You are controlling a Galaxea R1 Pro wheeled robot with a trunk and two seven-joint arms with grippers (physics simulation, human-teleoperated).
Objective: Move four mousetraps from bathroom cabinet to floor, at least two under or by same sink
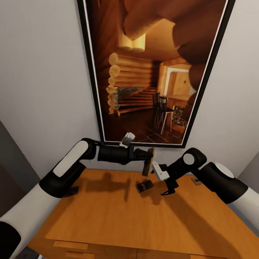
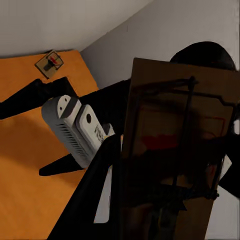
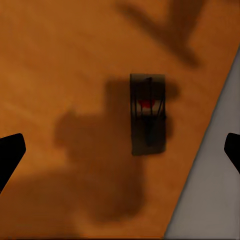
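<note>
My left gripper [image 1: 148, 158] is shut on a mousetrap [image 1: 148, 166], holding it on edge a little above the orange-brown cabinet top [image 1: 108, 216]. In the left wrist view this mousetrap [image 2: 175, 145] is close up, with its wire bar and red mark visible. A second mousetrap [image 1: 144, 186] lies flat on the top, just left of my open right gripper [image 1: 168, 187]. In the right wrist view it [image 3: 147, 115] lies between the spread fingertips [image 3: 10, 155]. A third mousetrap [image 1: 196, 181] [image 2: 50, 63] lies near the wall, behind my right arm.
A large framed picture [image 1: 151, 72] of a log interior hangs on the grey wall behind the cabinet. Drawer handles [image 1: 70, 245] show along the cabinet's front edge. A small dark flat shape [image 1: 72, 190] lies half hidden under my left forearm.
</note>
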